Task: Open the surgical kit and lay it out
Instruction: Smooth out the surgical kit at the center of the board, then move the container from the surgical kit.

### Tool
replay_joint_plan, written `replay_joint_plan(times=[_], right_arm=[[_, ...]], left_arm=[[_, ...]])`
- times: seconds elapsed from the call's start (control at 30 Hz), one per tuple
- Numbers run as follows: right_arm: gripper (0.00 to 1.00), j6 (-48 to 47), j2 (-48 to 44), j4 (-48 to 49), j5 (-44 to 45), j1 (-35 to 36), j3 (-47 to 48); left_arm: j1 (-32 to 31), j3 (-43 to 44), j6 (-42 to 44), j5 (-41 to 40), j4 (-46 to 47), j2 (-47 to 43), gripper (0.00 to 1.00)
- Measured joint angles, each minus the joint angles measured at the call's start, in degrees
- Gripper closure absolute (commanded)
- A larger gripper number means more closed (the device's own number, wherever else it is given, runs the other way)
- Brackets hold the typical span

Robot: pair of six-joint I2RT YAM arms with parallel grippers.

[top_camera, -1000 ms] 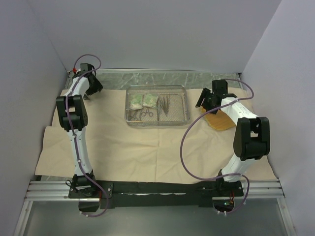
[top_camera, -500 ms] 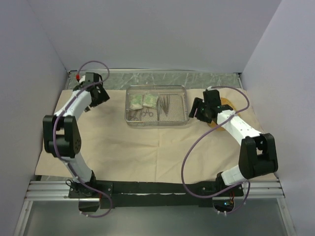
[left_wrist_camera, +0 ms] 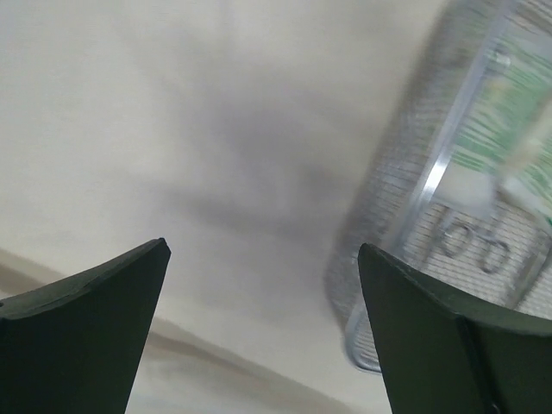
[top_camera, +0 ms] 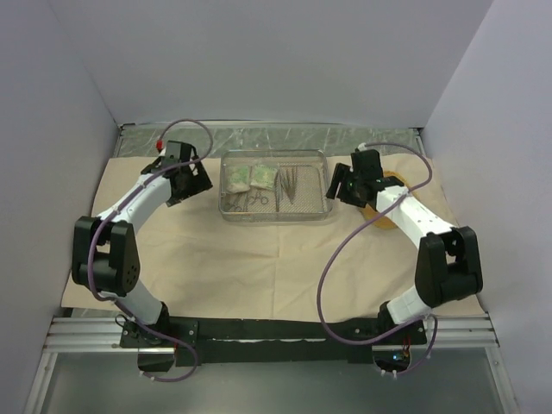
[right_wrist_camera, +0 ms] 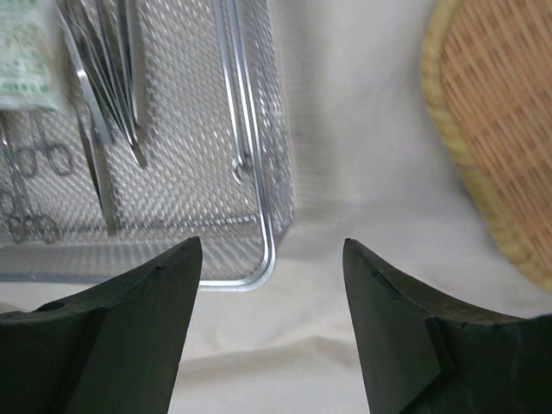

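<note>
With the beige cloth (top_camera: 241, 259) spread over the table, the wire-mesh tray (top_camera: 276, 217), its instruments (top_camera: 286, 183) not yet laid out, is flanked by the left pincer (top_camera: 195, 182) and right pincer (top_camera: 340, 183), both wide and empty, so gripping it by its two ends seems next.

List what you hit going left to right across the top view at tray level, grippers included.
left gripper → wire-mesh tray (left rim) → green-white packets → tweezers → right gripper → orange woven pad. Forceps left out: they share the packets' span.
</note>
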Motion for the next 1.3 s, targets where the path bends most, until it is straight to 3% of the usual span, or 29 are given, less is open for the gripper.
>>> replay_joint_plan(times=[0.43, 0.8, 0.9, 1.0, 1.13, 1.3], right_arm=[[0.36, -2.1, 11.8, 0.0, 0.5, 0.9, 7.4], [0.49, -3.3, 15.1, -0.4, 1.8, 3.0, 7.9], [0.55, -3.4, 15.3, -0.3, 2.2, 3.3, 7.9], [0.7, -3.4, 15.4, -0.1, 2.1, 3.3, 7.9], [0.88, -5.8, 15.4, -0.3, 3.1, 4.1, 8.1], [0.94, -6.2, 14.4, -0.9, 4.4, 5.0, 7.5]], left_arm=[[-10.8, 2.6, 0.5, 2.9, 2.2, 2.7, 0.13], [-13.8, 2.9, 0.7, 1.1, 0.7, 8.8, 0.33], [-13.9, 3.5, 0.9, 0.7, 0.4, 9.9, 0.45], [-14.0, 4.0, 1.0, 0.3, 0.3, 10.4, 0.62], [-14.4, 4.2, 1.8, -1.3, -0.2, 10.5, 0.73], [-14.8, 4.1, 2.1, -3.1, -1.5, 10.0, 0.76]])
